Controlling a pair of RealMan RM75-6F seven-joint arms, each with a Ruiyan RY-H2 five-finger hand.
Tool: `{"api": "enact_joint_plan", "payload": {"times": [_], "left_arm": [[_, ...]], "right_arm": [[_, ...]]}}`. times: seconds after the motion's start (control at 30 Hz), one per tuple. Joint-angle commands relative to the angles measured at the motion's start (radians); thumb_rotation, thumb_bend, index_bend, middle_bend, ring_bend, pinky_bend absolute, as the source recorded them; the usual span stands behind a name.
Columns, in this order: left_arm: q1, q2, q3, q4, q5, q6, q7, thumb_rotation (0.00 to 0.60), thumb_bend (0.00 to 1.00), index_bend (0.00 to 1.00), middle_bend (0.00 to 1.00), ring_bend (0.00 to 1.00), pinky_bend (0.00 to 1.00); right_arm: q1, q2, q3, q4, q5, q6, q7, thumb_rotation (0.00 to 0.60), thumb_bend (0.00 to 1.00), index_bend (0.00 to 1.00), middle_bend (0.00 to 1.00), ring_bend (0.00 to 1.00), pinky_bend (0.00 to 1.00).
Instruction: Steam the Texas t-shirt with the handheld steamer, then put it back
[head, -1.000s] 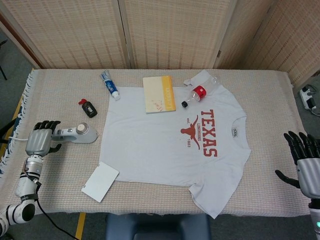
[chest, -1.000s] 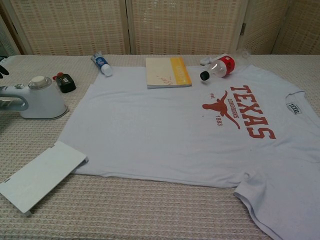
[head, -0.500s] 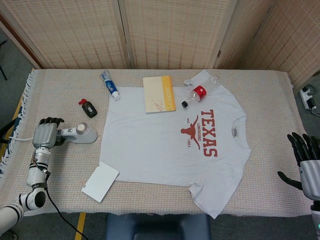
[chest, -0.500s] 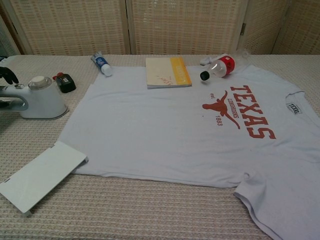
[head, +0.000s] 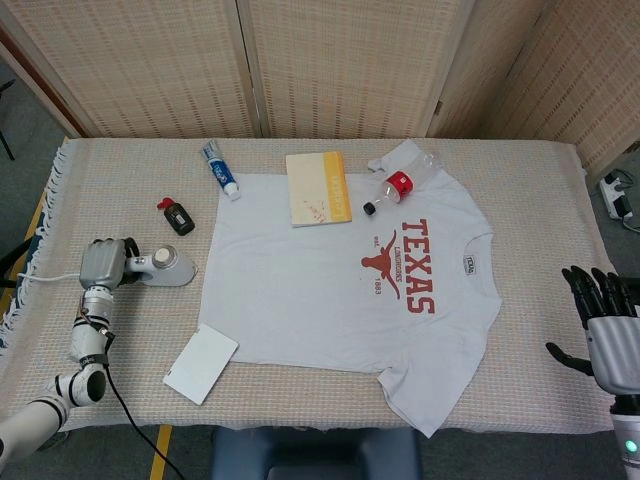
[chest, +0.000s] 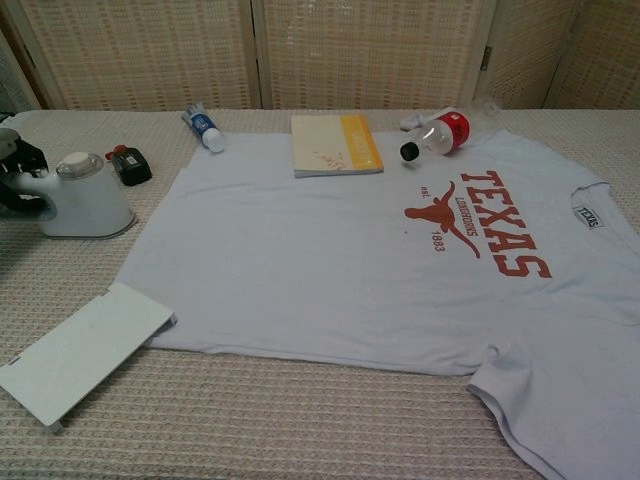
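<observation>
White steamer (head: 165, 266) sits at left of frame, its handle pointing left into the left hand (head: 101, 264), which seems wrapped round it, though the grip is partly hidden. T-shirt (head: 330, 290) lies flat just right; right hand (head: 605, 325), fingers spread and empty, hangs far right.

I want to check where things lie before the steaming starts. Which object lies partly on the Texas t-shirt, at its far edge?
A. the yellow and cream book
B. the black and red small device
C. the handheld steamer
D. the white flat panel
A: the yellow and cream book overlaps the far edge of the Texas t-shirt, while the steamer and small device lie on the table cover to its left and the white panel overlaps its near left corner.
</observation>
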Motion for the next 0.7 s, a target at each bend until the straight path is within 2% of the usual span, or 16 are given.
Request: {"api": "enact_joint_plan", "payload": {"times": [0.03,0.13,0.23,0.33,0.53,0.57,0.7], "left_arm": [[-0.017,-0.029,0.002,0.048,0.014,-0.025,-0.039,0.600,0.32,0.63,0.69,0.59,0.59],[-0.024,-0.049,0.000,0.086,0.030,-0.028,-0.093,0.600,0.32,0.70,0.78,0.66,0.63],[-0.030,-0.066,-0.001,0.117,0.052,-0.027,-0.165,0.600,0.32,0.79,0.90,0.76,0.66],[-0.031,-0.073,0.005,0.139,0.084,-0.010,-0.233,0.600,0.32,0.85,0.97,0.83,0.68],[-0.019,-0.070,0.021,0.160,0.155,0.074,-0.372,0.600,0.34,0.91,1.00,0.89,0.68],[-0.016,-0.065,0.022,0.158,0.164,0.087,-0.391,0.600,0.34,0.91,1.00,0.89,0.68],[-0.003,-0.045,0.019,0.134,0.189,0.150,-0.451,0.600,0.35,0.91,1.00,0.89,0.68]], "right_arm": [[0.008,-0.004,-0.002,0.000,0.017,-0.023,0.000,0.600,0.03,0.00,0.08,0.00,0.02],[0.021,-0.005,-0.008,-0.003,0.036,-0.066,-0.002,0.600,0.03,0.00,0.09,0.00,0.03],[0.051,-0.001,-0.023,-0.007,0.054,-0.150,-0.006,0.600,0.03,0.00,0.11,0.02,0.10],[0.083,-0.004,-0.029,-0.012,0.057,-0.213,-0.011,0.600,0.03,0.00,0.12,0.03,0.11],[0.141,-0.013,-0.045,-0.014,0.043,-0.317,0.027,0.600,0.05,0.00,0.12,0.04,0.11],[0.151,-0.014,-0.047,-0.016,0.042,-0.336,0.035,0.600,0.09,0.00,0.12,0.04,0.11],[0.204,-0.031,-0.054,-0.003,0.029,-0.421,0.065,0.600,0.47,0.00,0.11,0.00,0.05]]}}
